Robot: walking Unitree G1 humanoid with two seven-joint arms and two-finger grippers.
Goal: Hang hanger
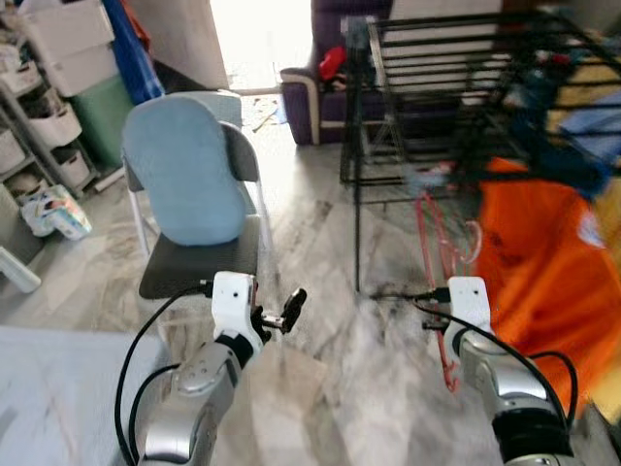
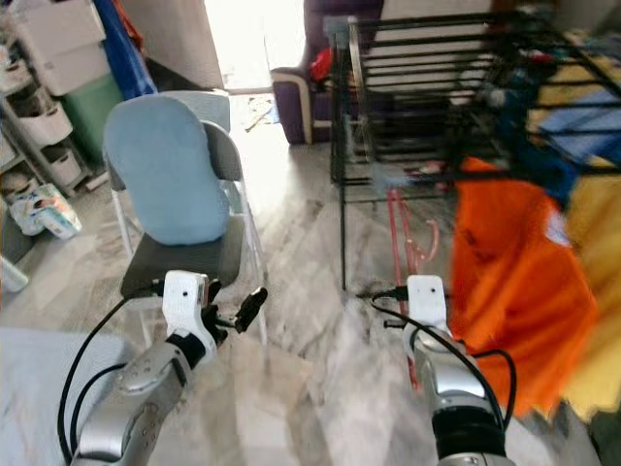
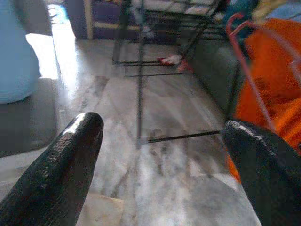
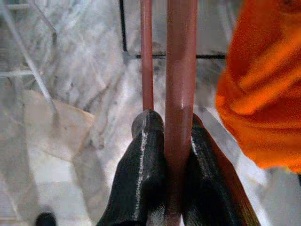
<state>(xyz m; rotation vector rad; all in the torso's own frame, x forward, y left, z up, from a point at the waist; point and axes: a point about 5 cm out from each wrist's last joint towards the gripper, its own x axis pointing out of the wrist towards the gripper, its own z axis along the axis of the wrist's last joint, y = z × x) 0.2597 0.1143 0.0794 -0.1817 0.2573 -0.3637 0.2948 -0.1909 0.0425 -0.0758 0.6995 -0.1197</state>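
A red plastic hanger [image 1: 439,238] stands upright in front of my right arm, and its bar [image 4: 178,70] runs between the black fingers [image 4: 141,160] of my right gripper [image 4: 176,136], which is shut on it. The black drying rack [image 1: 456,87] stands ahead on the right, with an orange garment [image 1: 543,272] draped on its near side. My left gripper [image 1: 291,309] is raised in front of the chair, open, with nothing between its fingers [image 3: 61,165]. The head views are blurred.
A grey chair [image 1: 199,262] with a light blue cushion [image 1: 189,170] stands ahead on the left. A purple sofa [image 1: 335,78] sits beyond it. Storage shelves [image 1: 44,107] line the far left. Marble floor [image 1: 320,320] spreads between chair and rack.
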